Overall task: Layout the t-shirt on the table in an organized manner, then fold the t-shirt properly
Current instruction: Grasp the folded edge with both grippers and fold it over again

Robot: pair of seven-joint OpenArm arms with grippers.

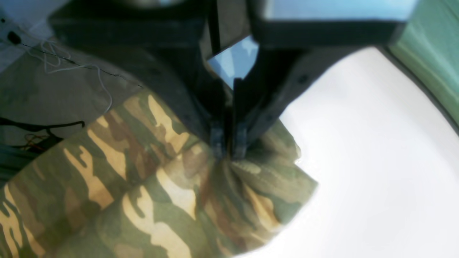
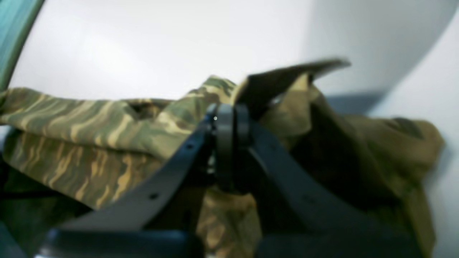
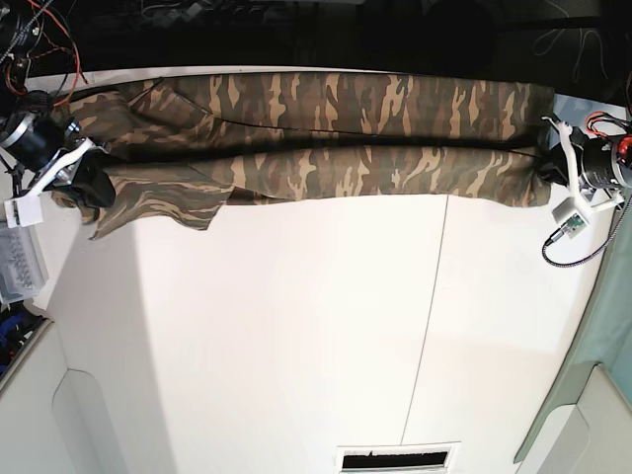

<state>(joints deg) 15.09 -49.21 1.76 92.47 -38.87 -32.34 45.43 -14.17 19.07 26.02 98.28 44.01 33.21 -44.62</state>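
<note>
The camouflage t-shirt (image 3: 346,133) is stretched in a long folded band along the far edge of the white table (image 3: 296,336), held at both ends. My left gripper (image 3: 543,166), at the right end in the base view, is shut on a bunched corner of the shirt (image 1: 150,186); its fingers (image 1: 217,141) pinch the cloth above the table (image 1: 358,161). My right gripper (image 3: 91,183), at the left end, is shut on the shirt (image 2: 89,122), with a sleeve hanging below it. In the right wrist view its fingertips (image 2: 224,122) clamp a cloth fold.
A thin dark seam (image 3: 427,326) crosses the table. A clear plastic box (image 3: 20,262) sits off the left edge. Cables (image 3: 39,30) lie behind the far edge. A vent slot (image 3: 397,459) is at the front edge. A teal curtain (image 3: 602,346) hangs at right.
</note>
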